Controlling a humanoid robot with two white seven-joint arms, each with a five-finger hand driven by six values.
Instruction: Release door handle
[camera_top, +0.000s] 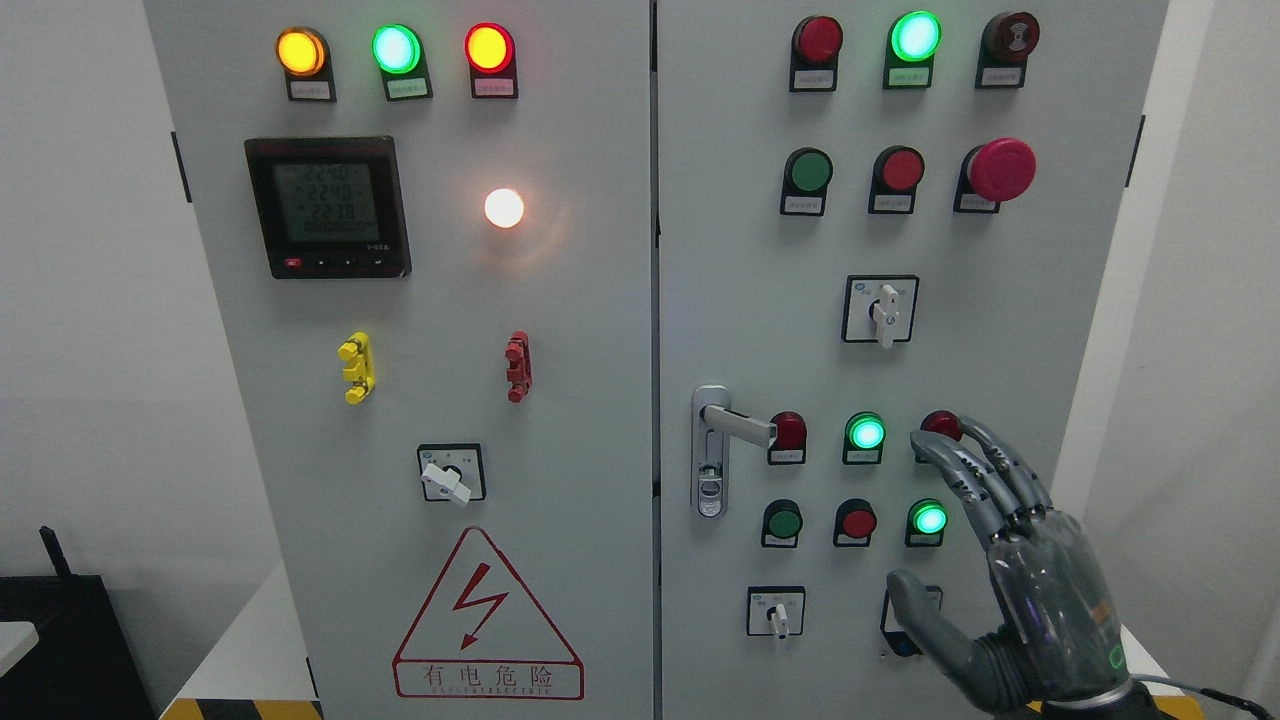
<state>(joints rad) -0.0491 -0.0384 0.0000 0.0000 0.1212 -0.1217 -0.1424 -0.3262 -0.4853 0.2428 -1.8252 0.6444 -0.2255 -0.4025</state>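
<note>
my right hand (1010, 560) is raised, released, fingers close together, well right of the door handle (735, 425); the metal lever looks rigid, slick, best gripped mid-bar.

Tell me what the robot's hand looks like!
The right hand is dark grey and see-through smoky plastic, with silver-grey jointed fingers like a skeleton's and a chunky grey thumb. A tiny green light glows near its wrist, and a thin grey cable trails off behind it.
</note>
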